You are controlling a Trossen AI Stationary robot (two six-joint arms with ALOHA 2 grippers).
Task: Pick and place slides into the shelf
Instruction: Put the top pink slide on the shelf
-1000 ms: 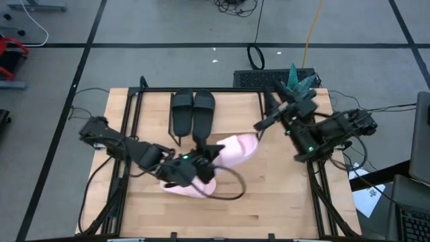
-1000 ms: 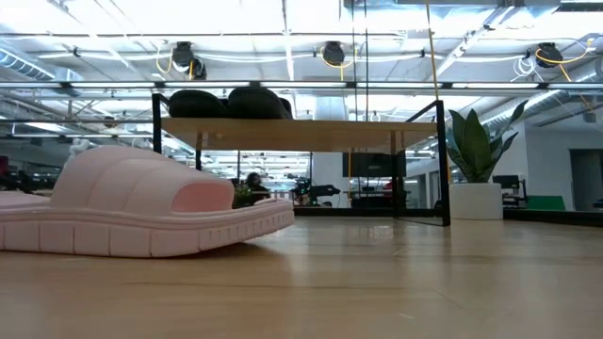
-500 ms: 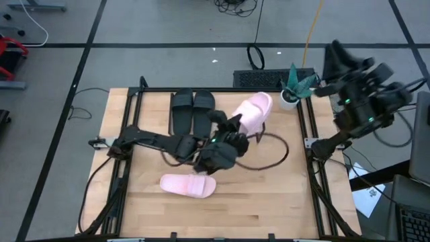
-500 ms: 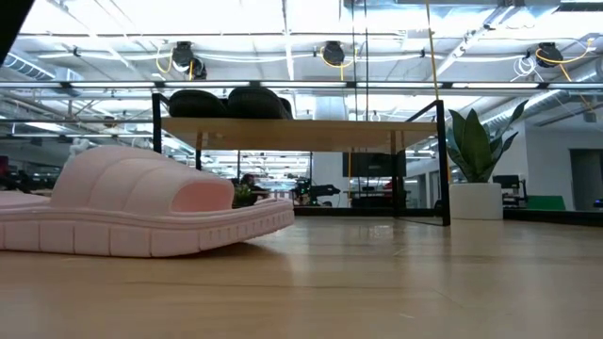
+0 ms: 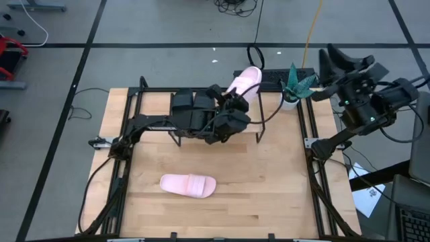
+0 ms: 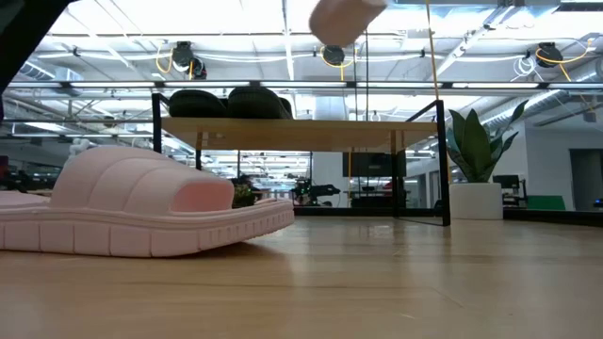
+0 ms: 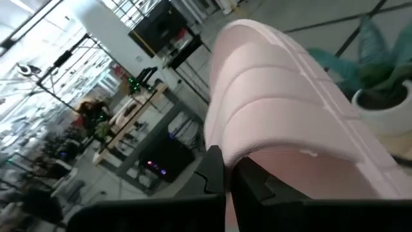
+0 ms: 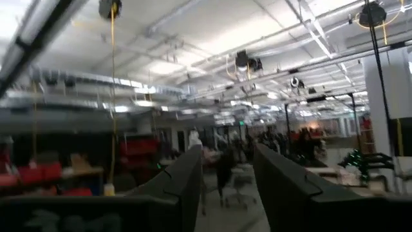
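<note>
1. The left tool (image 5: 233, 101), which 0.5 s ago held a pale pink slide (image 5: 243, 82) above the worktop (image 5: 269, 195) in front of the shelf (image 5: 275, 114), now holds it higher and farther back, over the shelf's rear edge; its tip now shows at the top of the low view.
2. The left tool's fingers (image 7: 212, 171) are clamped on that slide's ribbed, soft-looking strap.
3. The second pink slide (image 5: 189, 185) lies flat on the pale wood worktop, unmoved, its wide strap ridged and its sole edge grooved.
4. 2 matte black slides (image 5: 191, 107) lie side by side on the shelf's left part, as before.
5. The right tool (image 8: 225, 187) stays raised off the worktop's right edge, its fingers apart and empty.
</note>
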